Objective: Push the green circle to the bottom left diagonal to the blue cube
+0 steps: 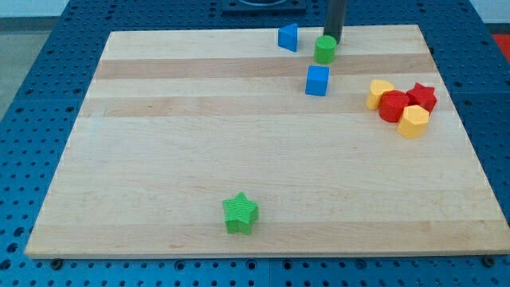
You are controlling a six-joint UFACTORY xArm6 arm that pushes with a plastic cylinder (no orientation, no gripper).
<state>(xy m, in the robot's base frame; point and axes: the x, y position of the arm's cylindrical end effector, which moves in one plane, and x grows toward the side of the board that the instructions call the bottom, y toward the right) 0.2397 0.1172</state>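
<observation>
A wooden board [263, 183] lies on a blue perforated table [48, 48]. The blue cube [317, 80] serves as the landmark. The green circle [324, 49] sits just above the cube, slightly toward the view's right, near the board's top edge. My tip [332, 41] is touching the circle's upper right side. The arm has no jaws, only the rod. A blue triangular block [288, 37] lies up-left of the cube. Red and yellow blocks [402, 105] cluster to the cube's right. A green star [240, 214] lies far below the cube.
</observation>
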